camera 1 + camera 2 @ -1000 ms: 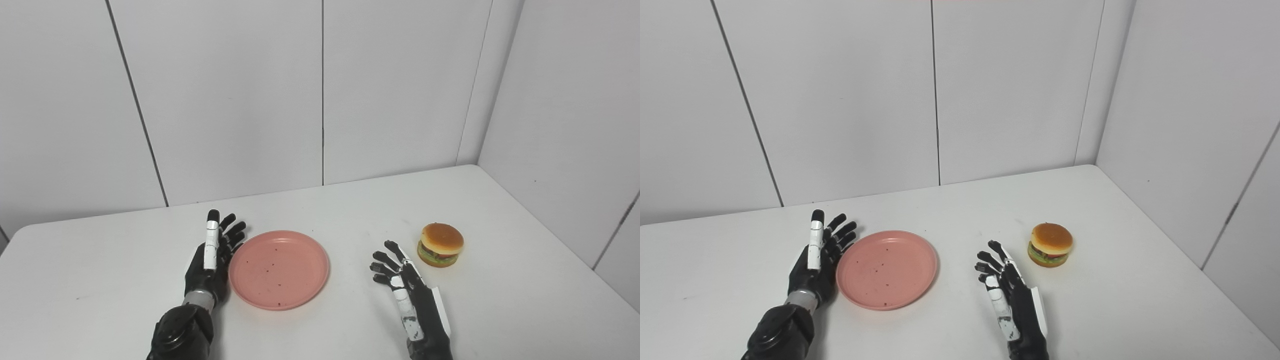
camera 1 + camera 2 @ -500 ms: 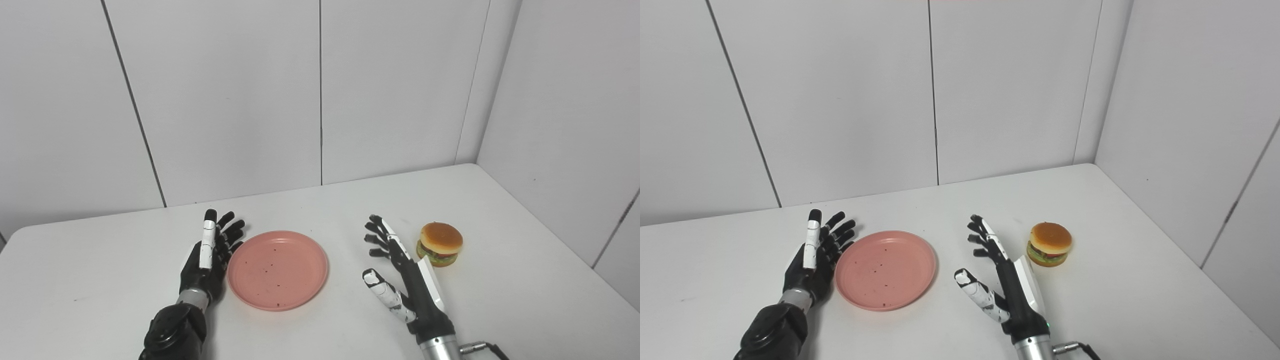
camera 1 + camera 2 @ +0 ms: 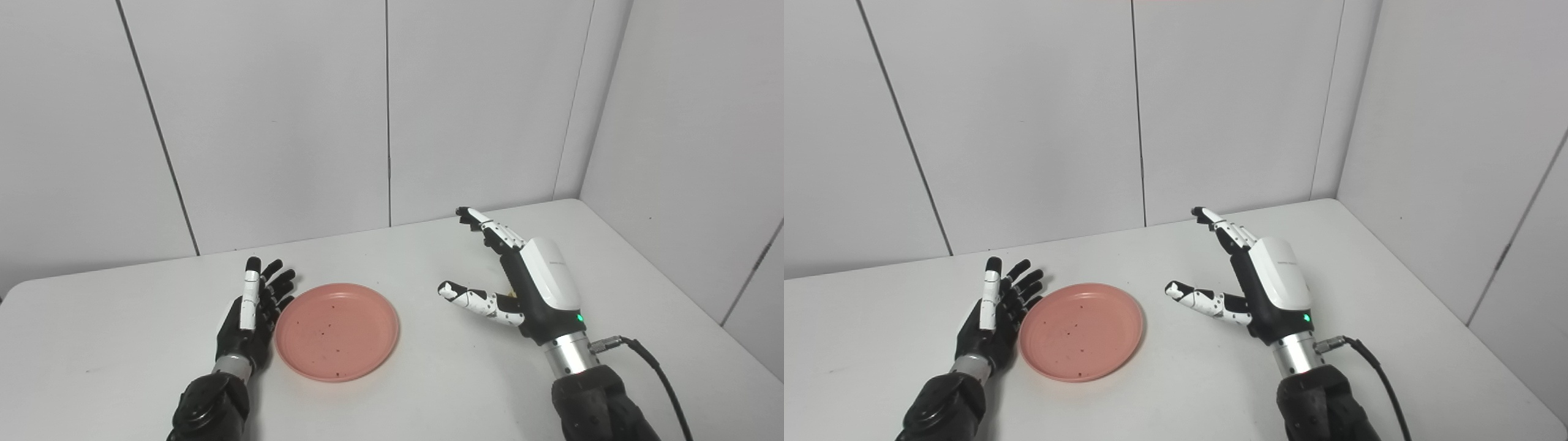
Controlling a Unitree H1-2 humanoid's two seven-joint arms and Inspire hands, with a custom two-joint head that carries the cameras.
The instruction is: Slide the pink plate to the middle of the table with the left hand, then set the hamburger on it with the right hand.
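R hand (image 3: 530, 285) is up off the white table (image 3: 643, 343), fingers spread wide w/ thumb stuck out toward the left, holding nothing. It sits right over the spot where the hamburger should be, so the burger is almost fully hidden behind palm/wrist; only a tiny yellowish sliver (image 3: 509, 297) peeks out between thumb base and palm in the left eye view, and that's prob. the bun, can't be sure. In the right eye view it's not visible at all. So the key relation: burger lies beneath/behind the R hand, on the far-right part of the table, well apart from the pink plate (image 3: 337, 331). Can't tell how much gap between fingers and burger, or whether any contact yet. L hand (image 3: 251, 312) is held edge-on just above the table beside the plate's left rim, fingers apart, pointing to the far side, empty; looks touching or nearly touching the rim, hard to say. Plate sits about mid-table, a few dark crumbs on it, otherwise bare. Judgement: plate step looks done; next is R hand closing on the burger, then carrying it left and a bit nearer to the plate. L hand is closer to the plate, R closer to the burger.
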